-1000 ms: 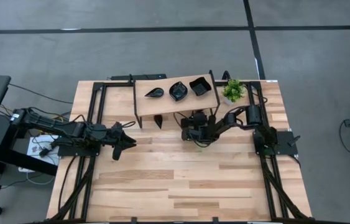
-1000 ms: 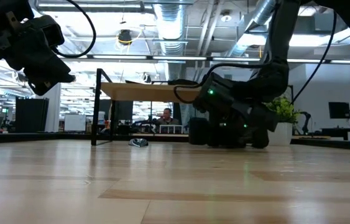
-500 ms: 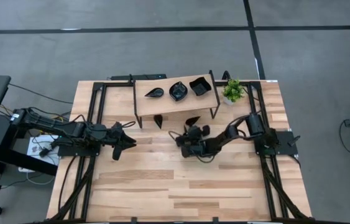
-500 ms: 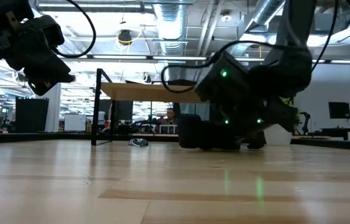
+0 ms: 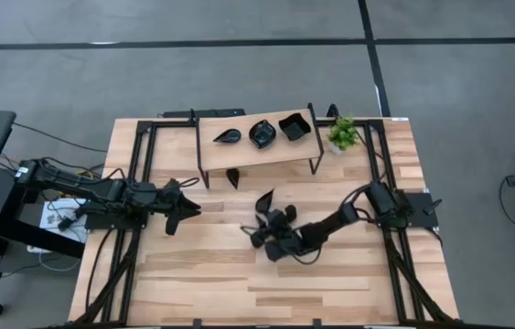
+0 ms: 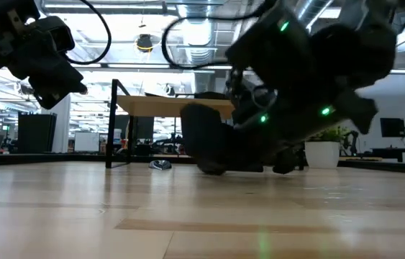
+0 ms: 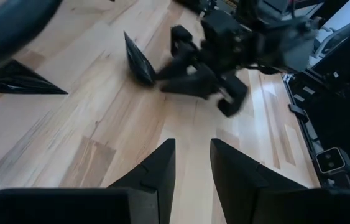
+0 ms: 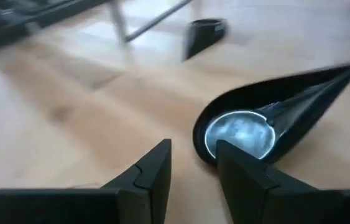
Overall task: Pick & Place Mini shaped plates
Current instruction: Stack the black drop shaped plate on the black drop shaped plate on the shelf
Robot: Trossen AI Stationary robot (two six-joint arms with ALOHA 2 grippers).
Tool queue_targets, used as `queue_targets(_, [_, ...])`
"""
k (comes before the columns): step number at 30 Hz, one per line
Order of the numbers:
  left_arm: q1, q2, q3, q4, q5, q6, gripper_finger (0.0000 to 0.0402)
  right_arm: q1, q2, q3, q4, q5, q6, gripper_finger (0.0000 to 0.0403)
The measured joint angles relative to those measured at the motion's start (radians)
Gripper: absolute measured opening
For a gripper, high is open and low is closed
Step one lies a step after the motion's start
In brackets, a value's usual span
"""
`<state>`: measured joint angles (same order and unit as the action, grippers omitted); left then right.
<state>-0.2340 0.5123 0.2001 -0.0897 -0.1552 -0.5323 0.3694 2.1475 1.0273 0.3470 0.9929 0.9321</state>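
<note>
The butcher-block wooden counter (image 5: 202,274) stands on a grey concrete floor (image 5: 239,82) crossed by dark seam lines. Level across it, the room opens into a large hall with exposed silver ducts (image 6: 198,29) and pipes under the ceiling, bright strip lighting, and a pendant lamp (image 6: 143,43). A dark monitor (image 6: 391,127) stands far right.

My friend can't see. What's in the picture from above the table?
The right pincer drags a black teardrop plate at mid-table. Three more plates sit on a small wooden shelf beside a potted plant; the left pincer waits.
</note>
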Motion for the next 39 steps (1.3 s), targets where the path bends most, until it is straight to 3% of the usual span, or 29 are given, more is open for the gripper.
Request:
queue_targets(13, [0.0,0.0,0.0,0.033,0.041,0.0,0.0102,0.09,-0.035,0.02,-0.049,-0.107,0.045,0.0122])
queue_targets(28, [0.0,0.0,0.0,0.046,0.041,0.001,0.0102,0.199,-0.262,0.021,-0.43,-0.226,0.0,0.0122])
queue_targets(35, [0.0,0.0,0.0,0.048,0.035,0.003,0.0102,0.134,-0.292,0.021,-0.406,-0.185,-0.127,0.0122])
queue_targets(39, [0.0,0.0,0.0,0.053,0.032,0.001,0.0102,0.054,-0.279,0.02,-0.347,-0.322,-0.215,0.0122])
